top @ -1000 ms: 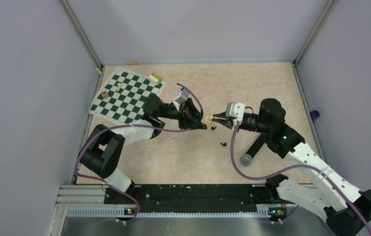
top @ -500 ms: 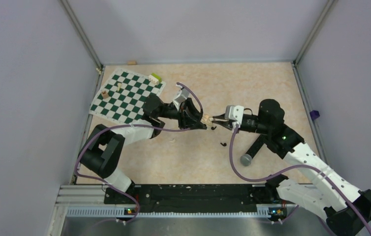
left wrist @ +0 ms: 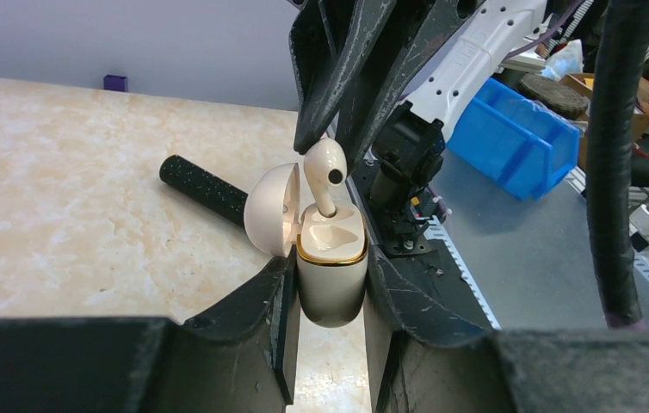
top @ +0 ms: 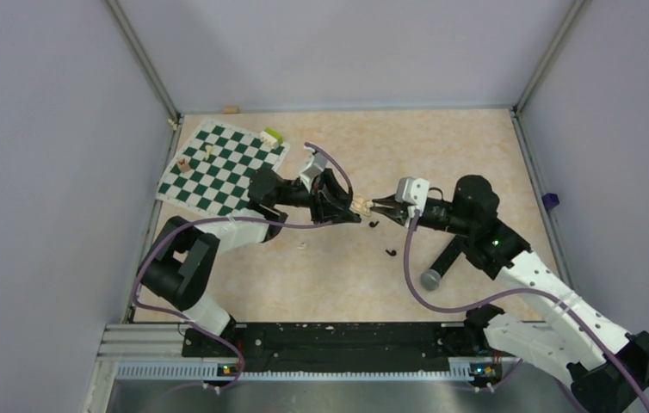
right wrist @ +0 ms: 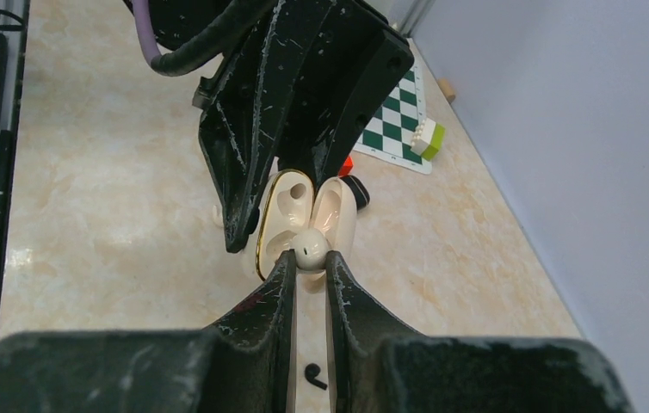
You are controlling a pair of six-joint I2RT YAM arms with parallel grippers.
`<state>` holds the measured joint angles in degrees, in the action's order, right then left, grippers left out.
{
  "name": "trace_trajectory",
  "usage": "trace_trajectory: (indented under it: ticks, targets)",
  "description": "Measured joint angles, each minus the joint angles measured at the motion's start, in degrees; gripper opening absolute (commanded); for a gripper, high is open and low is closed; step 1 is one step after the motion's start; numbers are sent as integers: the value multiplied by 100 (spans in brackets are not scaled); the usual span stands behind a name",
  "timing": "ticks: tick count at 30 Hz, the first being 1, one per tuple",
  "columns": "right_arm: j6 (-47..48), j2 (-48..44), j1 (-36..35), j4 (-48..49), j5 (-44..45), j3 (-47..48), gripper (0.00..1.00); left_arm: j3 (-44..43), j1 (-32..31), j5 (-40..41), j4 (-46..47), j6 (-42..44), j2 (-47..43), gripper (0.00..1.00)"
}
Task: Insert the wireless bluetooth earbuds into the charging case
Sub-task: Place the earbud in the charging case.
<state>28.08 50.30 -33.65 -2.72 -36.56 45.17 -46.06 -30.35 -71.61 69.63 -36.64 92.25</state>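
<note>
Right gripper (right wrist: 307, 261), clamped on earbud (right wrist: 311, 248), is holding the same gap it had a second ago. Left gripper (left wrist: 330, 274) is squeezing the open case (left wrist: 331, 288) mid-table. The earbud stem is entering one slot and seating looks imminent. The other slot is showing empty.
</note>
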Motion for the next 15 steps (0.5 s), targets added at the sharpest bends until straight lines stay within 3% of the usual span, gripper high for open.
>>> trace_trajectory:
  ticks: [15]
  targets:
    - [-562,162,0,542,439,-96,0,157,52,533,330,-249,17,0]
